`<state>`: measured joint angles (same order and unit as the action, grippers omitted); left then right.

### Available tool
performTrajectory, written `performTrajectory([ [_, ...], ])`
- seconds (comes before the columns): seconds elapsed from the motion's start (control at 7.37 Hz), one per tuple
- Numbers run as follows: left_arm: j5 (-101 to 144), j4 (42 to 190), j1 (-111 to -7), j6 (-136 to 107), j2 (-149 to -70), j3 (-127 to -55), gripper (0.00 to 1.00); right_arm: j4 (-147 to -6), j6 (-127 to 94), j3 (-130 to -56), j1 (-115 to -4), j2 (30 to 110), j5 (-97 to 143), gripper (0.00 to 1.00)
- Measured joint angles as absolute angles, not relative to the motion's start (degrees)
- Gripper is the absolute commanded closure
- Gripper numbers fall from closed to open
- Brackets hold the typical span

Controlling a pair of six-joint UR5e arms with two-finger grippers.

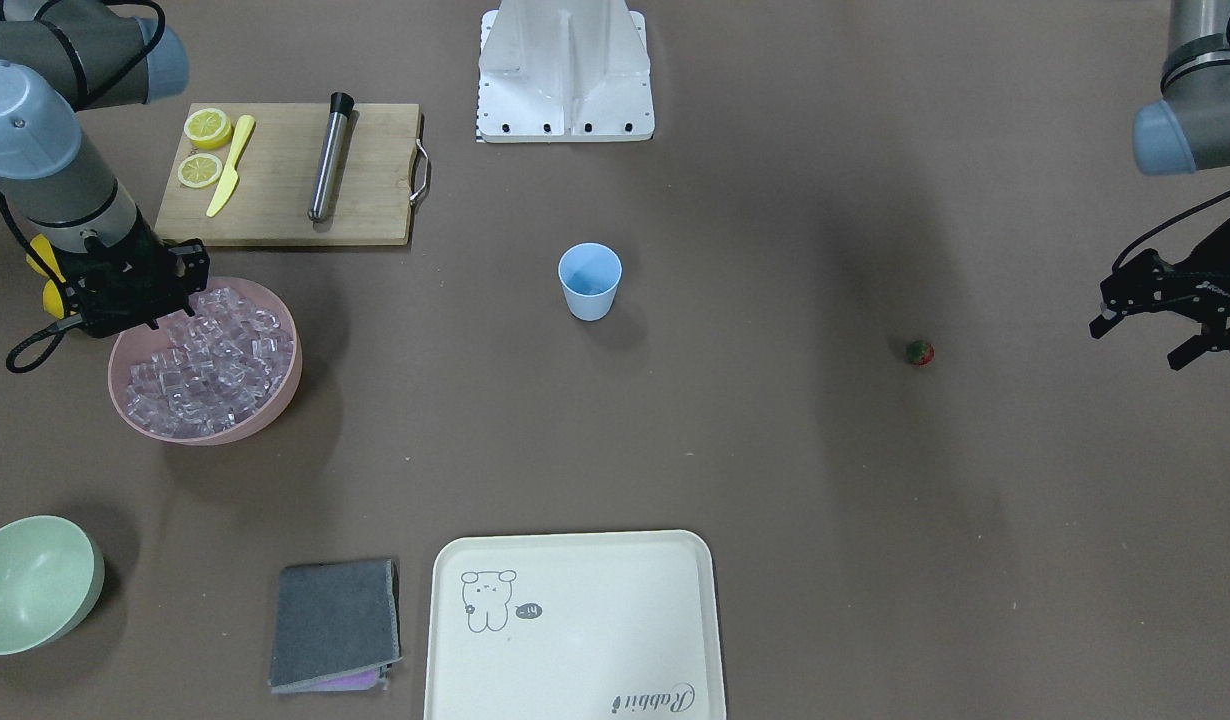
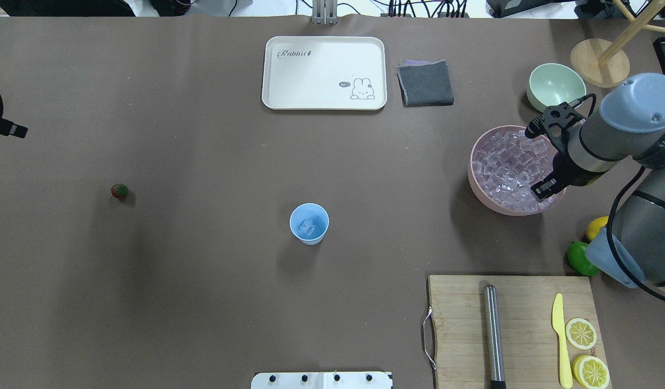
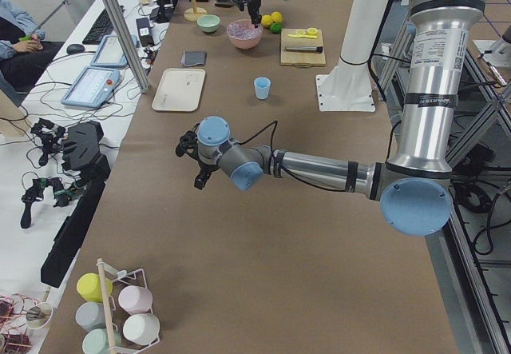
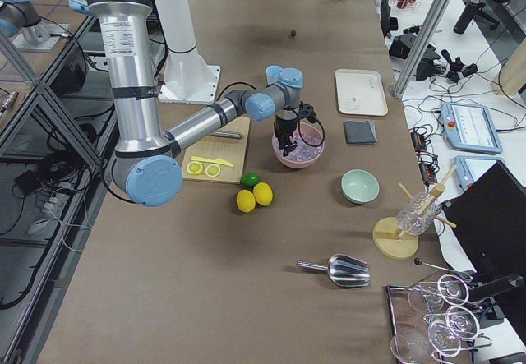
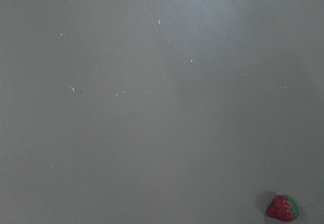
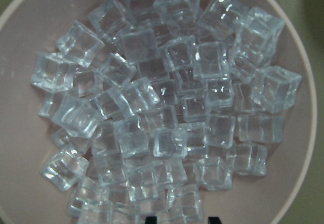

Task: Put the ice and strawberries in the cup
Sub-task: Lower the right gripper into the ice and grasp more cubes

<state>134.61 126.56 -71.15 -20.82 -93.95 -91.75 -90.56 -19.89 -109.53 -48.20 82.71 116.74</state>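
Observation:
The light blue cup (image 1: pixel 590 282) stands upright mid-table, and from overhead one ice cube shows inside the cup (image 2: pixel 309 223). A heap of clear ice (image 1: pixel 210 360) (image 6: pixel 162 107) fills the pink bowl (image 2: pixel 476 186). My right gripper (image 1: pixel 140 318) (image 2: pixel 551 156) hangs over that bowl. It is open, its two tips (image 6: pixel 179 219) just above the cubes with nothing between them. A small red strawberry (image 1: pixel 919 352) (image 2: pixel 119 190) (image 5: pixel 283 208) lies alone on the table. My left gripper (image 1: pixel 1140 340) is open and hovers beside the berry, apart from it.
A wooden board (image 2: pixel 521 302) holds lemon slices (image 2: pixel 581 333), a yellow knife (image 2: pixel 559 335) and a metal muddler (image 2: pixel 493 335). A cream tray (image 2: pixel 289 97), grey cloth (image 2: pixel 425 84) and green bowl (image 2: pixel 555 86) sit at the far side. A lime (image 2: pixel 580 258) lies by my right arm.

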Motion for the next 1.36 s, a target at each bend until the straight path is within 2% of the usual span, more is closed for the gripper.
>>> performTrajectory([
  [0.54, 134.6, 126.6, -70.9, -21.3, -94.0, -91.8, 0.02, -90.4, -20.1, -108.8, -47.8, 82.7, 117.1, 0.57],
  [0.68, 134.6, 126.6, -70.9, -21.4, -94.0, -91.8, 0.02, -90.4, -20.2, -108.5, -47.7, 82.6, 117.1, 0.69],
  [0.81, 134.6, 126.6, -70.8, -21.5, -94.0, -91.9, 0.02, -90.3, -20.2, -108.3, -47.6, 82.6, 117.0, 1.00],
  [1.36, 134.6, 126.6, -70.8, -21.6, -94.0, -91.9, 0.02, -92.3, -20.1, -110.1, -50.9, 81.0, 118.4, 1.00],
])
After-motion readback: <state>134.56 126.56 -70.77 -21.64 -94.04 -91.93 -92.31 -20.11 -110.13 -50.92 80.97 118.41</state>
